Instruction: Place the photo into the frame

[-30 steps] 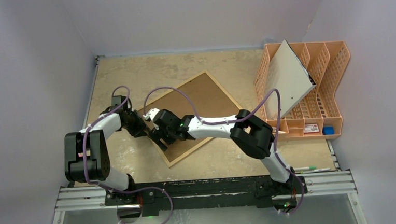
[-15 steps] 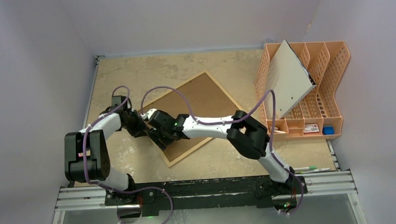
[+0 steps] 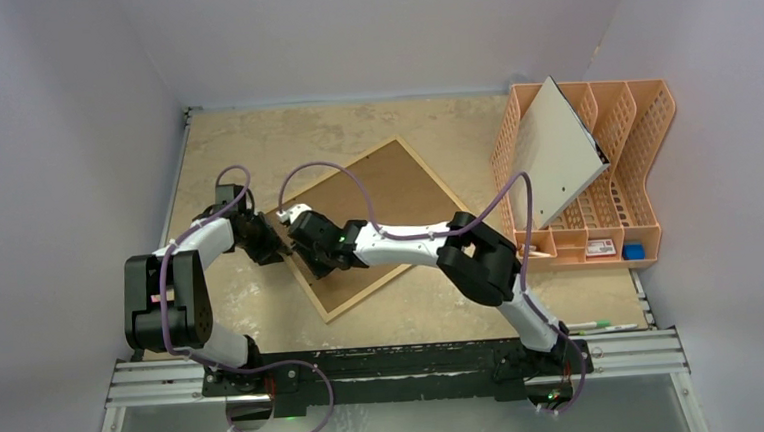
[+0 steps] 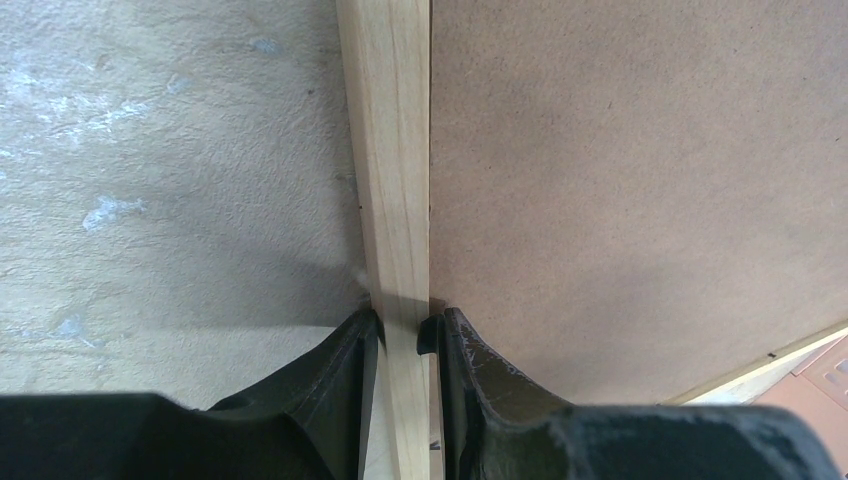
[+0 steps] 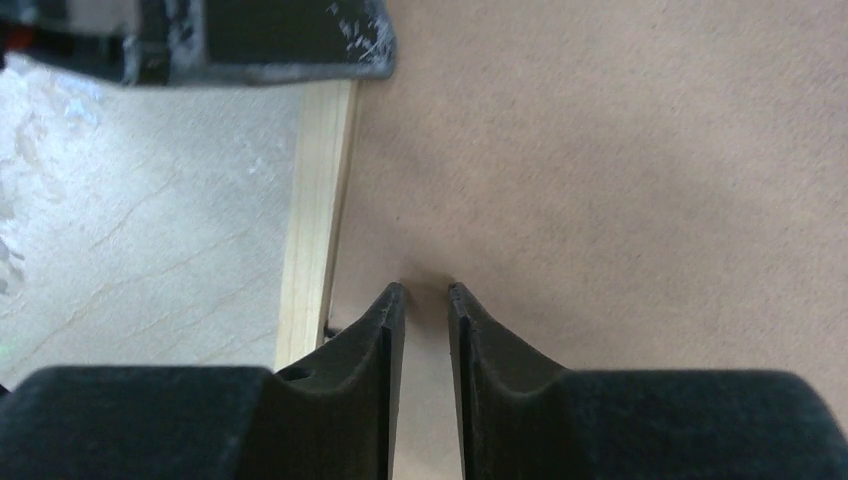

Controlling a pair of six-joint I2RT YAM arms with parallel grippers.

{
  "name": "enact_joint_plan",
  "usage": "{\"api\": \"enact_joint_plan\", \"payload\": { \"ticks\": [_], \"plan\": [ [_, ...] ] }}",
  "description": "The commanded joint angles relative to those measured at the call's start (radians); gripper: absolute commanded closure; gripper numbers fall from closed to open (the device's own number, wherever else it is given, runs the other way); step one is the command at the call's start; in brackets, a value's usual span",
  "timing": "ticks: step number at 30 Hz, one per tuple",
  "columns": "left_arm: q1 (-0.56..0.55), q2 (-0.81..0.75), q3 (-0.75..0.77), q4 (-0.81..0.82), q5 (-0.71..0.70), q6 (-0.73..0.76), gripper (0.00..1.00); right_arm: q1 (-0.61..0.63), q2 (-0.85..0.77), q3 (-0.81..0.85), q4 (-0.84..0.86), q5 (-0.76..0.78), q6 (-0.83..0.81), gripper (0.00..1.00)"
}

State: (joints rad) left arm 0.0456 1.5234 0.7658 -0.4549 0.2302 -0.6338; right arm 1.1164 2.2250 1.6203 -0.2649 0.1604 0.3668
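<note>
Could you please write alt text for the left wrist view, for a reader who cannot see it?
The left claw grips the frame by its light-wood rail, one finger on each side. Its brown fibreboard back fills the right of the view; the mottled beige table fills the left.

Lab cell: blank walls (image 3: 62,125) box in a scuffed table (image 3: 253,144) and mounting rail (image 3: 637,353)

Far right of the right pincer (image 5: 425,290): orange file rack (image 3: 643,130), grey-white board (image 3: 554,150) tilted inside. Nearer and rightward, two pens (image 3: 583,325) at the table (image 3: 253,144) edge.
</note>
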Motion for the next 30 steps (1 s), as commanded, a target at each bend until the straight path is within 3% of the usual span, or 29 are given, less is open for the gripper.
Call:
{"api": "enact_joint_plan", "payload": {
  "ticks": [1, 11, 17, 21, 23, 30],
  "plan": [
    [-0.001, 0.037, -0.034, -0.079, -0.111, 0.009, 0.72, -0.074, 0.223, -0.161, -0.183, 0.032, -0.039, 0.74],
    [-0.002, -0.015, -0.023, -0.061, -0.083, -0.014, 0.69, -0.143, 0.034, -0.093, -0.13, 0.083, -0.019, 0.61],
    [-0.002, -0.082, 0.022, -0.035, -0.079, -0.034, 0.5, -0.294, -0.111, 0.034, -0.094, 0.115, 0.031, 0.48],
    [-0.002, -0.102, 0.076, -0.02, -0.087, -0.045, 0.32, -0.389, -0.149, 0.069, -0.099, 0.242, 0.075, 0.25],
    [-0.001, -0.104, 0.089, -0.003, -0.077, -0.049, 0.27, -0.446, -0.146, 0.067, -0.105, 0.26, 0.088, 0.19],
    [-0.001, -0.058, 0.056, 0.024, -0.065, -0.085, 0.25, -0.607, -0.136, 0.078, -0.143, 0.262, 0.115, 0.11]
  ]
}}
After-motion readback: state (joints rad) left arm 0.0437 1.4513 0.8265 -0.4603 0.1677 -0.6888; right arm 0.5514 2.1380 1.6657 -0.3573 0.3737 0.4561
